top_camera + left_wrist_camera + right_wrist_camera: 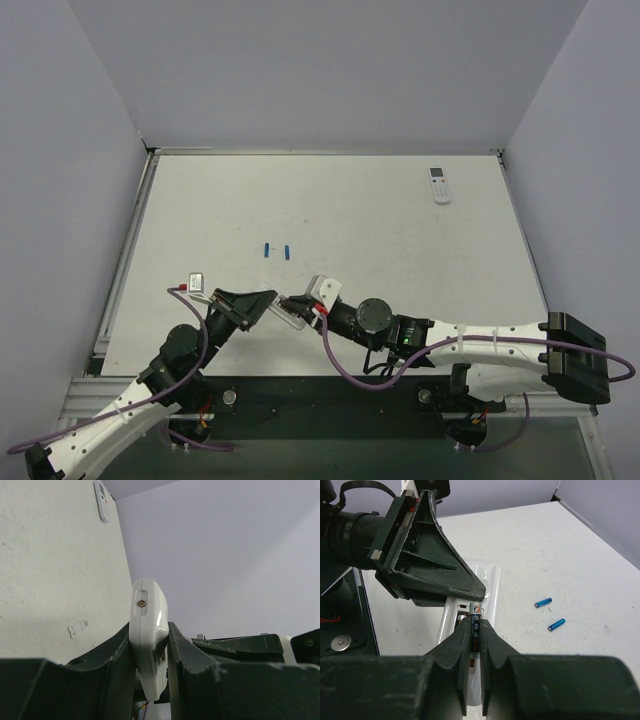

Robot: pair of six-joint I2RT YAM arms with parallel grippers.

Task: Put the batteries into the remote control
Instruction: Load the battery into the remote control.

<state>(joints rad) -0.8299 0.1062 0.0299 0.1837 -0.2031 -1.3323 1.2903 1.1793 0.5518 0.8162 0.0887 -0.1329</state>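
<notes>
Remote control (290,308), in the overhead view, lies low and centre in the frame, bridging the two arms. The left gripper (265,302) clamps its left end and the right gripper (303,312) sits over its right part. Two blue batteries (267,249) lie side by side on the table (350,220) just above that meeting point, apart from both grippers. A second remote (440,185) rests far off in the upper right corner. From this height the jaw gaps cannot be made out.

Seen from the left wrist, the remote control (147,630) stands edge-on in the middle of the frame. The left gripper (150,635) is part closed, its dark fingers (117,652) pressed against both flat faces. The second remote (102,500) shows at the top left edge. No battery shows in this view.

Only the right wrist camera shows what the right arm holds. The right gripper (475,628) is nearly closed, pinching a dark battery (475,616) upright at frame centre. The battery's end is directly over the white remote control (489,587); whether they touch cannot be told. The left gripper (470,587) reaches in from the upper left, gripping the remote's far end. The blue batteries (543,602) lie on the table to the right, well apart from the fingers.
</notes>
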